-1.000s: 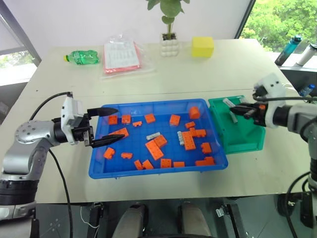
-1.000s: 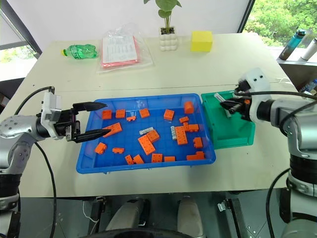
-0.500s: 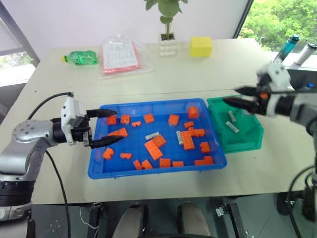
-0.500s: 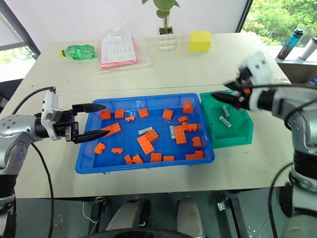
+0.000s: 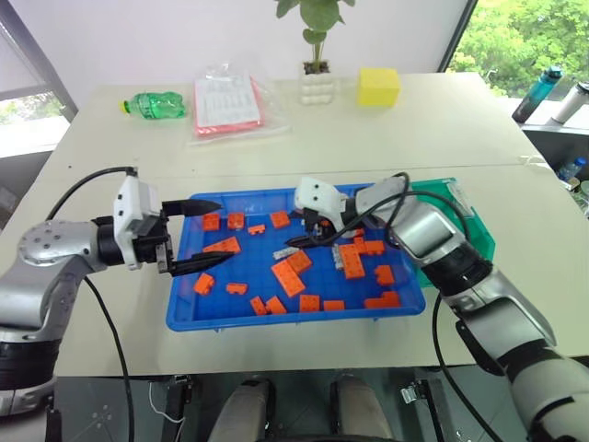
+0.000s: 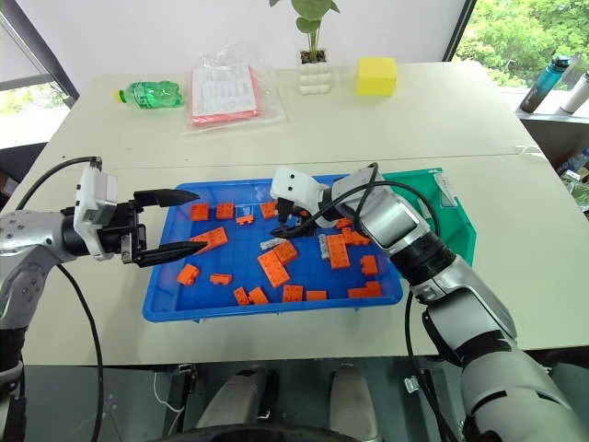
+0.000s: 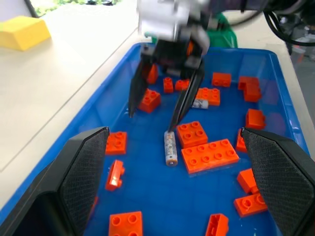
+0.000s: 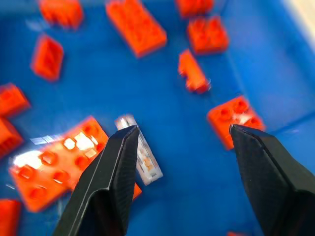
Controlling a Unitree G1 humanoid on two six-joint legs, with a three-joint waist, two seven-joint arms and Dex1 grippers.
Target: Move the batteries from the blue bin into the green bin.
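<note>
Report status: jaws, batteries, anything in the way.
Right gripper jaws open, hovering over battery in blue bin. Left gripper jaws open, empty, at bin's left end. Orange bricks crowd the battery.

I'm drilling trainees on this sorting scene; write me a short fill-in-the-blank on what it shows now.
1. The right gripper hangs open over the shallow ____ plastic bin.
2. Just below its fingertips lies a small silver-grey ____.
3. The bricks around it are ____.
4. The left gripper is ____.

Missing: blue; battery; orange; open
</note>
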